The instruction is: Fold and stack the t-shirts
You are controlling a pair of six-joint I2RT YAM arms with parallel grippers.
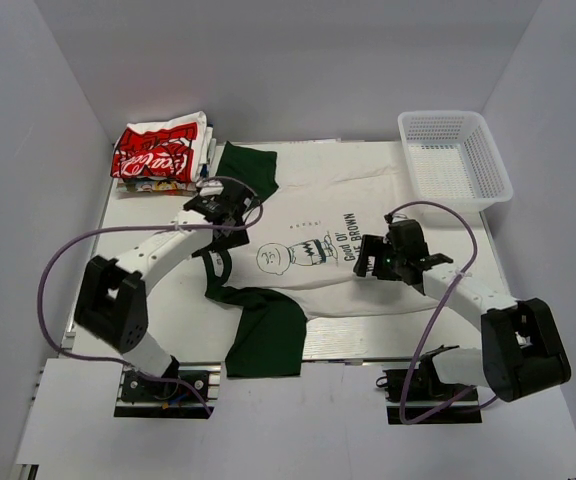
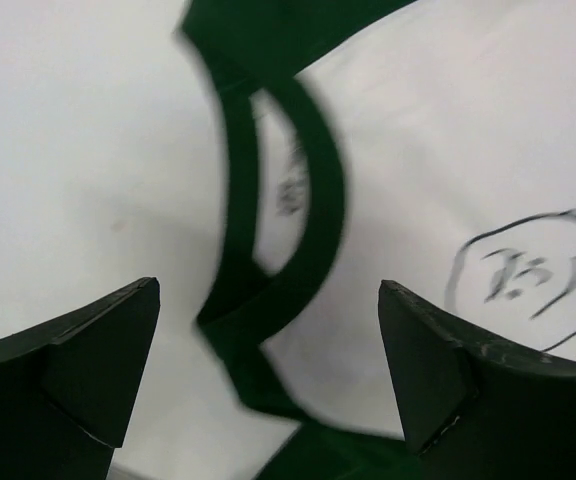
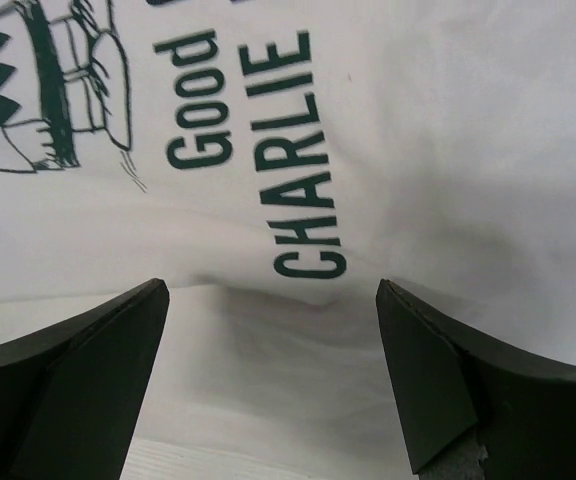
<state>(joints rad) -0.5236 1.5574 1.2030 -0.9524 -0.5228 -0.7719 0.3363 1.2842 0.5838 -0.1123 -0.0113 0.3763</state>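
A white tee point(image 1: 343, 205) with dark green sleeves and a Charlie Brown print lies spread on the table, one sleeve at the back point(image 1: 250, 168) and one at the front point(image 1: 268, 335). My left gripper point(image 1: 226, 232) is open and empty above its dark green collar point(image 2: 298, 200). My right gripper point(image 1: 370, 258) is open and empty over the tee's lettered part point(image 3: 298, 150), near a raised fold of white cloth point(image 3: 298, 300). A stack of folded tees point(image 1: 160, 152), the top one white with red print, sits at the back left corner.
A white plastic mesh basket point(image 1: 458, 155) stands at the back right. White walls close in the table on the left, back and right. Purple cables loop from both arms. The table's metal front edge point(image 1: 338, 345) shows below the tee.
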